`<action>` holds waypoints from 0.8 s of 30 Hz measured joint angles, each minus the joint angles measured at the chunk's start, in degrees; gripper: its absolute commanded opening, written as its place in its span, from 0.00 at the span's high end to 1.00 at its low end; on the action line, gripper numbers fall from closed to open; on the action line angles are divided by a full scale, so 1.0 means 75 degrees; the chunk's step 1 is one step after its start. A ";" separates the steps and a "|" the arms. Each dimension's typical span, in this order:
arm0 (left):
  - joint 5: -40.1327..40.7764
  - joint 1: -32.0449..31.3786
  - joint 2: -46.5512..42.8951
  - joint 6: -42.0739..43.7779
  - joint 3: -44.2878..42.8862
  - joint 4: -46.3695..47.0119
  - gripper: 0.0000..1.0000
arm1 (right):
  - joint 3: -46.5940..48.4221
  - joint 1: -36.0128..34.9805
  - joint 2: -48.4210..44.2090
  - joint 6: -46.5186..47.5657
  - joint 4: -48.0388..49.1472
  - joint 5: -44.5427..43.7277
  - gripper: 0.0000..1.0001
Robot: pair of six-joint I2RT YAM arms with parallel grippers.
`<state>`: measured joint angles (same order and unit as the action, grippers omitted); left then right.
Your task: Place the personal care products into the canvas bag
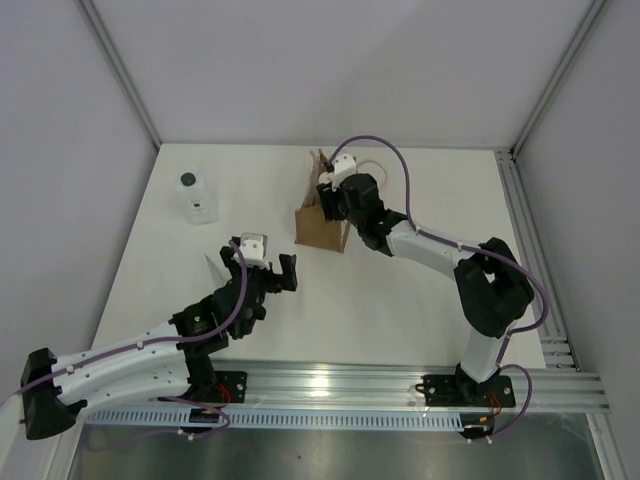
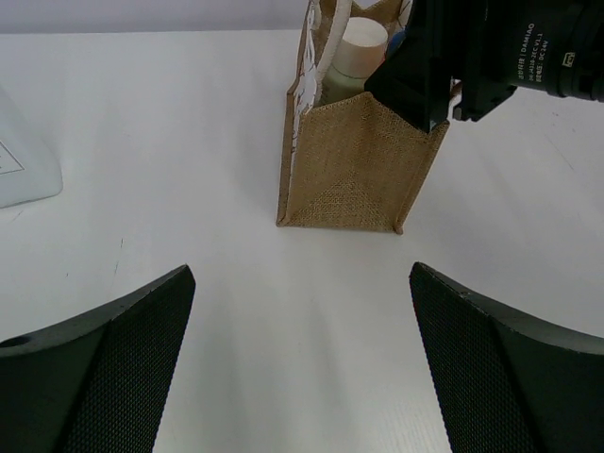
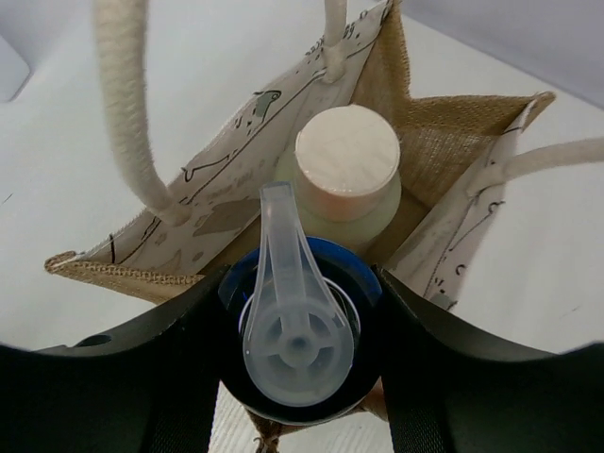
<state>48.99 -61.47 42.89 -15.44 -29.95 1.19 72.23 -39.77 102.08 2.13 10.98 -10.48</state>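
Observation:
The canvas bag stands upright mid-table, also in the left wrist view and right wrist view. The cream-white bottle stands inside it, its top showing in the left wrist view. My right gripper is shut on the dark-blue collar of a bottle with a clear spout, held in the bag's mouth beside the cream bottle; in the top view it hangs over the bag. The clear bottle stands at far left. My left gripper is open and empty, raised before the bag.
The bag's two cream loop handles stand up on either side of my right gripper. The table's far edge meets the white walls behind the bag. An aluminium rail runs along the near edge.

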 measured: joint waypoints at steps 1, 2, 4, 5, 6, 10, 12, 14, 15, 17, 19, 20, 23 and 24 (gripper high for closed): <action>0.0017 0.0000 0.0020 0.0000 0.0000 0.0003 0.01 | 0.0000 0.0000 0.0090 -0.0035 0.0015 0.0061 1.00; 0.0023 0.0000 0.0050 0.0000 -0.0003 -0.0003 0.01 | 0.0000 0.0000 0.0154 -0.0073 0.0041 0.0099 0.94; 0.0035 0.0000 0.0099 0.0000 -0.0003 -0.0006 0.01 | 0.0020 0.0015 0.0239 -0.0181 0.0099 0.0108 0.86; 0.0044 0.0000 0.0111 0.0000 0.0000 -0.0009 0.01 | 0.0020 0.0017 0.0259 -0.0221 0.0125 0.0085 0.74; 0.0041 0.0000 0.0111 0.0000 0.0000 -0.0006 0.00 | 0.0020 0.0017 0.0274 -0.0254 0.0143 0.0050 0.68; 0.0041 0.0000 0.0108 0.0000 -0.0003 -0.0006 0.01 | 0.0020 -0.0003 0.0326 -0.0338 0.0204 -0.0122 0.46; 0.0041 0.0000 0.0108 0.0000 -0.0003 -0.0003 0.01 | 0.0026 -0.0012 0.0335 -0.0364 0.0213 -0.0178 0.30; 0.0041 0.0000 0.0108 0.0000 -0.0003 -0.0003 0.01 | 0.0061 -0.0026 0.0335 -0.0341 0.0224 -0.0283 0.28; 0.0041 0.0000 0.0108 0.0000 0.0000 -0.0003 0.01 | 0.0099 -0.0023 0.0335 -0.0341 0.0227 -0.0312 0.28; 0.0044 0.0000 0.0108 0.0000 0.0000 -0.0003 0.01 | 0.0178 -0.0032 0.0335 -0.0341 0.0221 -0.0306 0.28; 0.0044 0.0000 0.0108 0.0000 -0.0003 -0.0006 0.01 | 0.0248 -0.0052 0.0335 -0.0341 0.0201 -0.0315 0.29; 0.0044 0.0000 0.0105 0.0000 0.0000 -0.0003 0.01 | 0.0271 -0.0058 0.0335 -0.0341 0.0181 -0.0315 0.29; 0.0041 0.0000 0.0079 0.0000 -0.0003 -0.0006 0.01 | 0.0291 -0.0079 0.0335 -0.0341 0.0079 -0.0318 0.30; 0.0044 0.0000 0.0064 0.0000 0.0000 -0.0006 0.01 | 0.0321 -0.0085 0.0332 -0.0341 0.0032 -0.0321 0.30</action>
<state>49.32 -61.47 43.38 -15.44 -29.95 1.15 74.63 -40.40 104.57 -0.43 11.22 -12.88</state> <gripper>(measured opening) 0.993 0.708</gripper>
